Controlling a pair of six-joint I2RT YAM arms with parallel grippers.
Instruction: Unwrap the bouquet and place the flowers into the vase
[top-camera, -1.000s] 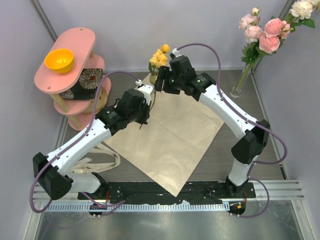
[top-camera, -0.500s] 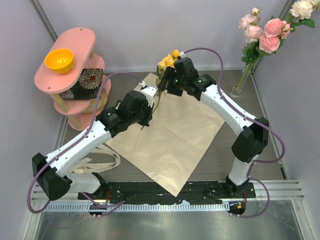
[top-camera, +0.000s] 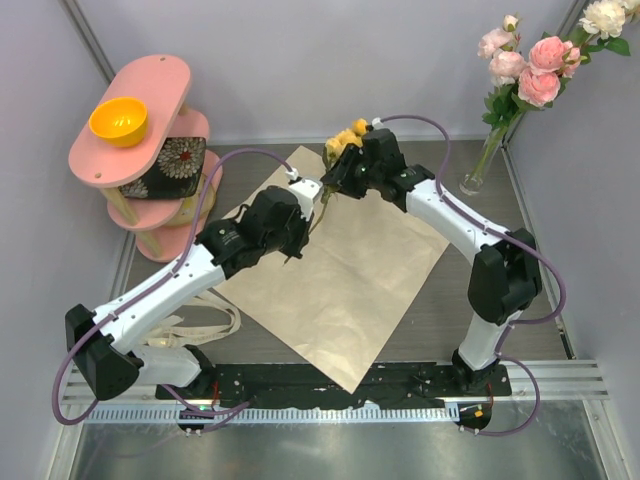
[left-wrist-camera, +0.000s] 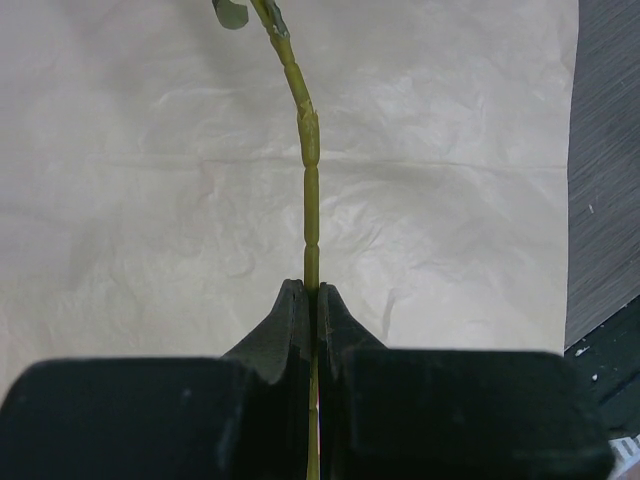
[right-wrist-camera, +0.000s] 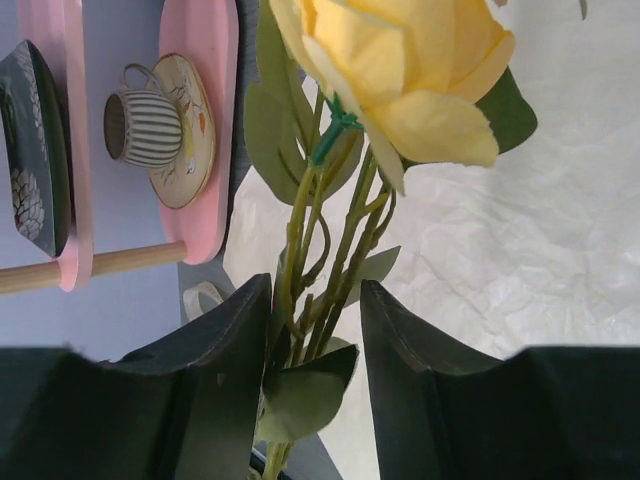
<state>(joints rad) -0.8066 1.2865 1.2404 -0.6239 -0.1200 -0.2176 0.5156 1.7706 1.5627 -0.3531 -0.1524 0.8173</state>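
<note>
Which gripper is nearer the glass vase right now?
Right. The right gripper lies left of the vase; the left gripper lies farther left, beyond the right one.

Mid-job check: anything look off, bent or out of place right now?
Nothing spilled or broken. The stem pinched in the left gripper curves off to one side above the jaws, so it may be under strain.
</note>
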